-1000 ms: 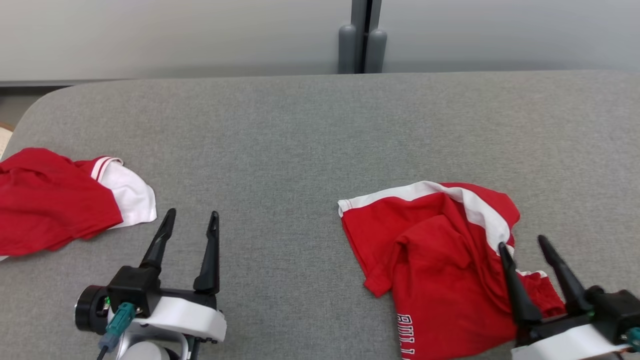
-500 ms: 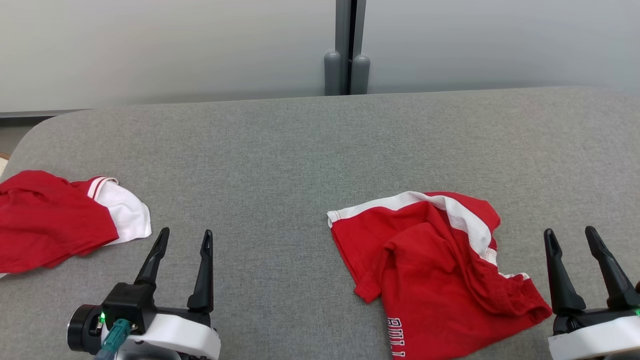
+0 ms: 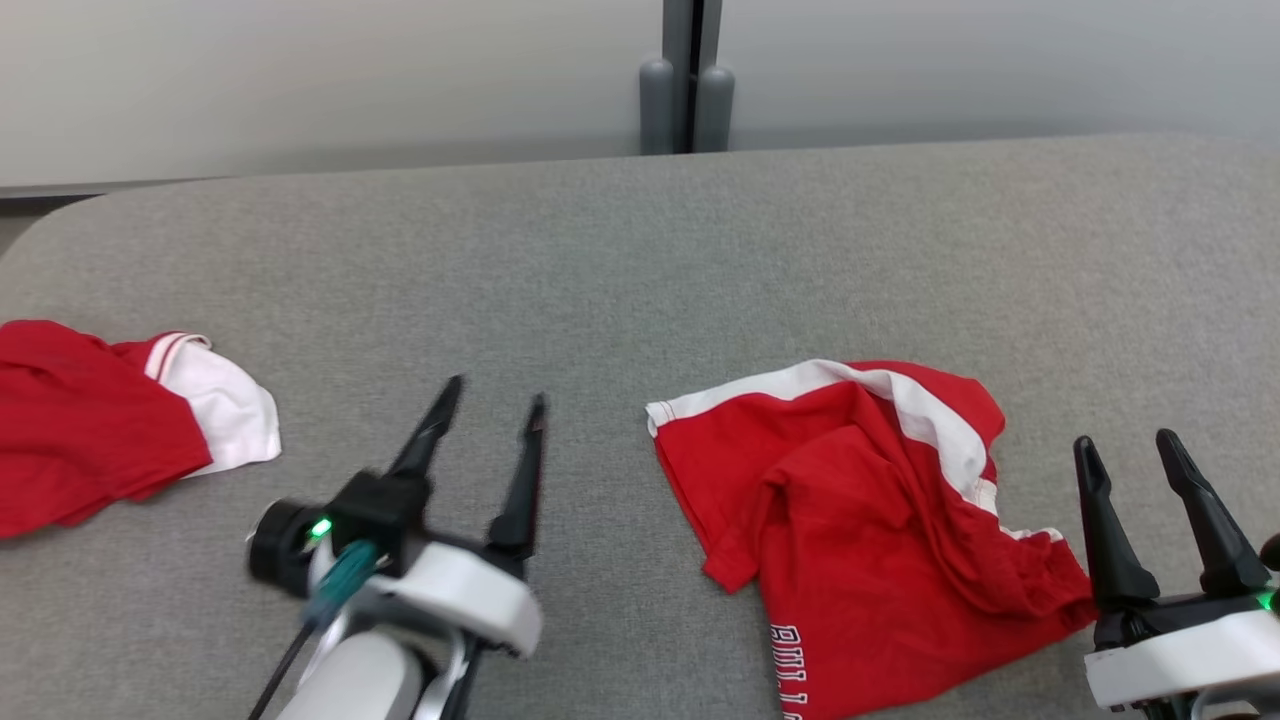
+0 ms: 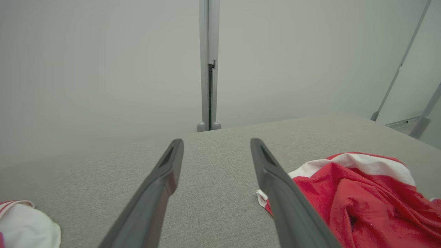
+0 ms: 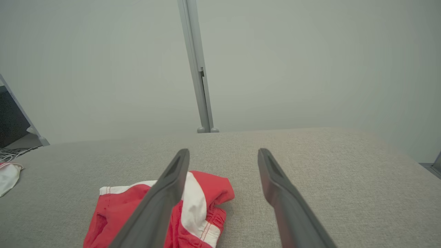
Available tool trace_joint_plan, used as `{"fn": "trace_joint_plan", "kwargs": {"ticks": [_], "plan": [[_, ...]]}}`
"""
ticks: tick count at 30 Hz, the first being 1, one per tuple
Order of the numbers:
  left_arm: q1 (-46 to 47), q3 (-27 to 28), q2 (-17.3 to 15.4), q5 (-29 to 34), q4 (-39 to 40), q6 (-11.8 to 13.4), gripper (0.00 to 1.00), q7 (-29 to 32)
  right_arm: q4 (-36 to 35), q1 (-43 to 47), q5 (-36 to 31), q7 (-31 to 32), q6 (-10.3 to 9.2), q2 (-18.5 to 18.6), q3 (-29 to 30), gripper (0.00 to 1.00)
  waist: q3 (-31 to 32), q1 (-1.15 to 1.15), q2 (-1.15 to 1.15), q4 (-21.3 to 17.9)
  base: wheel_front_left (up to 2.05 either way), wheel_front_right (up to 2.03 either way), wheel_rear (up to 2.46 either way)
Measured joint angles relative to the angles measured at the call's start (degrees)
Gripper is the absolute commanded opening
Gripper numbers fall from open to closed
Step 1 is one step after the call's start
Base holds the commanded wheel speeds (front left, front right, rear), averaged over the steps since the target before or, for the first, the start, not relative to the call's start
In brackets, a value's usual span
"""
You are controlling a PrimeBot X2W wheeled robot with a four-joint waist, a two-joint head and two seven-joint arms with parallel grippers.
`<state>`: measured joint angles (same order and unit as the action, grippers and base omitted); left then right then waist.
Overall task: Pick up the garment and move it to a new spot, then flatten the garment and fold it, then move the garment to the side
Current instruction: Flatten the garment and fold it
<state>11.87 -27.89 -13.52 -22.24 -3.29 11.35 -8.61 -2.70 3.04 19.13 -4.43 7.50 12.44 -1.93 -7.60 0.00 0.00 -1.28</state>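
A crumpled red garment (image 3: 860,530) with a white stripe lies on the grey bench (image 3: 600,270), right of centre in the head view, with white lettering (image 3: 790,665) along its near edge. The right gripper (image 3: 1123,440) hovers just beside the garment's right end, its two fingers spread apart and holding nothing. The left gripper (image 3: 497,392), blurred in the head view, is over bare bench to the left of the garment, its fingers also apart and empty. A second red and white piece of clothing (image 3: 100,430) lies at the bench's left edge, well apart from the first. A grey post (image 3: 685,95) stands behind the bench against a pale wall (image 3: 300,80).
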Motion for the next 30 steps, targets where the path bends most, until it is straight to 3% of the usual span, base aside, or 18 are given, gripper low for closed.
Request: {"fn": "trace_joint_plan", "kwargs": {"ticks": [8,16,17,18,19,20,28,30], "plan": [[13.96,-6.12,7.49,-1.70,-16.99,-7.39,1.00,5.67,0.97,-2.75,1.14,-0.22,0.00,0.59,-1.90,1.00,-4.45,0.00,0.00,-3.84,0.00,0.00,0.00],[21.23,-6.82,9.84,-4.67,-35.72,-9.35,1.00,8.66,3.18,-4.49,2.10,-1.46,0.00,0.81,-2.70,1.00,-8.82,0.00,0.00,-7.86,0.00,0.00,0.00],[21.75,-6.94,9.98,-4.95,-37.39,-9.36,0.93,9.23,3.64,-4.48,2.13,-1.45,0.00,0.94,-2.79,1.00,-9.15,0.00,0.00,-8.18,0.00,0.00,0.00],[22.40,-7.14,10.11,-5.03,-38.54,-9.36,0.35,9.35,3.86,-4.48,2.29,-1.45,0.00,1.12,-2.87,1.00,-9.47,0.00,0.00,-8.39,0.00,0.00,0.00],[23.24,-7.25,10.23,-5.15,-39.44,-9.71,0.06,9.34,4.10,-4.54,2.57,-1.43,0.00,1.32,-2.98,1.00,-9.74,0.00,0.00,-8.50,0.00,0.00,0.00],[23.95,-7.36,10.31,-5.44,-40.19,-10.01,0.00,9.27,4.45,-4.58,2.89,-1.33,0.00,1.43,-3.12,1.00,-9.90,0.00,0.00,-8.56,0.00,0.00,0.00],[26.15,-9.18,10.72,-6.12,-43.58,-11.32,0.00,7.80,6.01,-6.75,5.67,1.81,0.00,5.12,-6.28,1.00,-9.90,0.00,0.00,-7.65,0.00,0.00,0.00],[26.70,-10.18,10.90,-6.34,-44.20,-11.65,0.00,6.79,6.79,-8.76,8.01,4.77,0.00,6.94,-11.03,1.00,-10.11,0.00,0.00,-6.92,0.00,0.00,0.00]]}}
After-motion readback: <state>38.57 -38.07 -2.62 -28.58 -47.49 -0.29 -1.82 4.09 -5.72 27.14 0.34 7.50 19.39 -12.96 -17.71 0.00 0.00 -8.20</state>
